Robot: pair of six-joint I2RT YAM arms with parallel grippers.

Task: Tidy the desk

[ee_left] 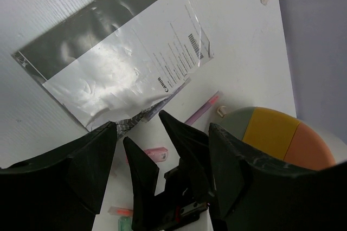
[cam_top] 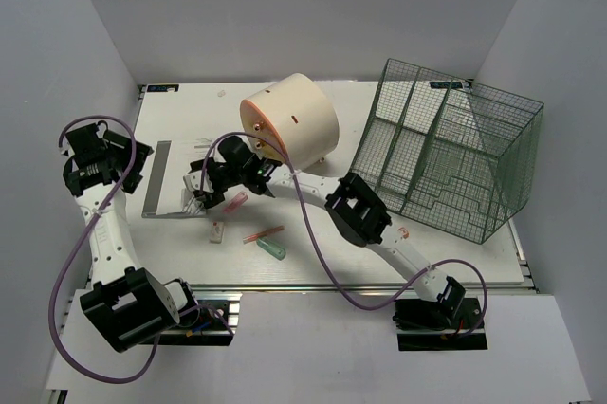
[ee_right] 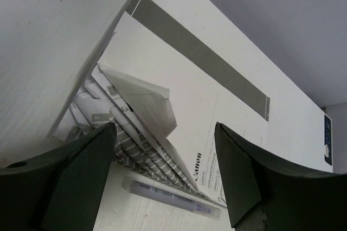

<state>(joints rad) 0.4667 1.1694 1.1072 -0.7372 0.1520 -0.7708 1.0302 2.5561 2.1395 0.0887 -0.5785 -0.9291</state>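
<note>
- The desk (cam_top: 474, 262) looks barely organized: the cream container (cam_top: 292, 119) lies on its side, and the wire-mesh basket (cam_top: 446, 153) to its right is tilted.
- 4 pens (cam_top: 264, 234) and the Canon packet (ee_left: 124, 74) lie loose on the container's near side.
- The right gripper (ee_right: 164, 133) hovers over the packet, jaws apart and holding nothing.
- The left gripper (cam_top: 136, 165), left of the container, is likewise parted and bare.
</note>
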